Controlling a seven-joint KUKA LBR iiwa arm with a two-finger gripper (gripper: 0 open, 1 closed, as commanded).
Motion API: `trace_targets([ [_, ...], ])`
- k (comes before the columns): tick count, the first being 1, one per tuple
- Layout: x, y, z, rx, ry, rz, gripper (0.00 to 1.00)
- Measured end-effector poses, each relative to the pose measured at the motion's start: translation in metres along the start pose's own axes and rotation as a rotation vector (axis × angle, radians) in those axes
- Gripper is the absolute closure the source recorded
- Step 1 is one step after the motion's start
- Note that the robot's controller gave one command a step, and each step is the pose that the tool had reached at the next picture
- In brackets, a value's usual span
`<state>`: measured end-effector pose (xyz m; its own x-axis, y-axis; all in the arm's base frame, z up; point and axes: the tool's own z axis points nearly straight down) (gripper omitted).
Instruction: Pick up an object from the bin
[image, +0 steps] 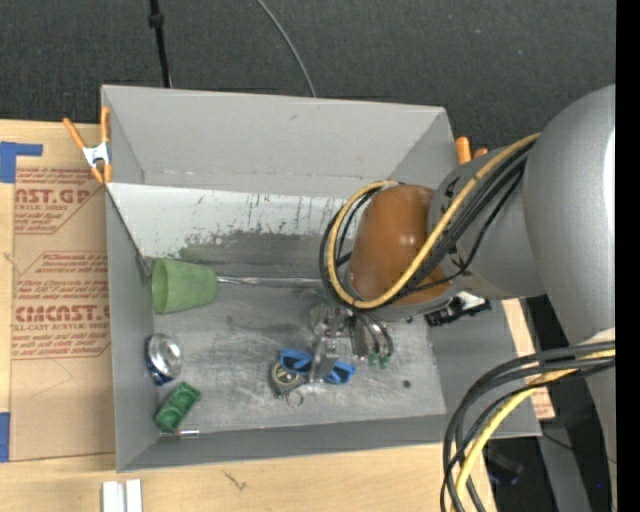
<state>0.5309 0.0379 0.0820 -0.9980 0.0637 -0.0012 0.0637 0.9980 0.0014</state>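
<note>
One blue piece (294, 361) with a metal ring (285, 378) lies at the front middle of the bin (270, 140), right under the hand (330, 352). Whether the hand is apart or together, I cannot tell.

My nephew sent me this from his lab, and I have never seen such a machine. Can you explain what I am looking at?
The camera looks down, somewhat from one side, into a grey metal bin. The big silver shape on the right is a robot arm, and the orange cover is part of it. At its tip is a two-finger gripper, low in the bin, right over a small blue and metal thing near the middle of the floor. I cannot tell whether it holds it. At the left lie a pale green cup on its side, a crushed can and a small green piece.
</note>
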Motion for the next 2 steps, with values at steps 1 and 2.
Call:
trace_targets([
  [1, 0.013, 0.015, -0.105, 0.000, -0.005, -0.308, 1.00],
  [2, 0.003, -0.043, -0.161, 0.003, -0.004, -0.593, 1.00],
])
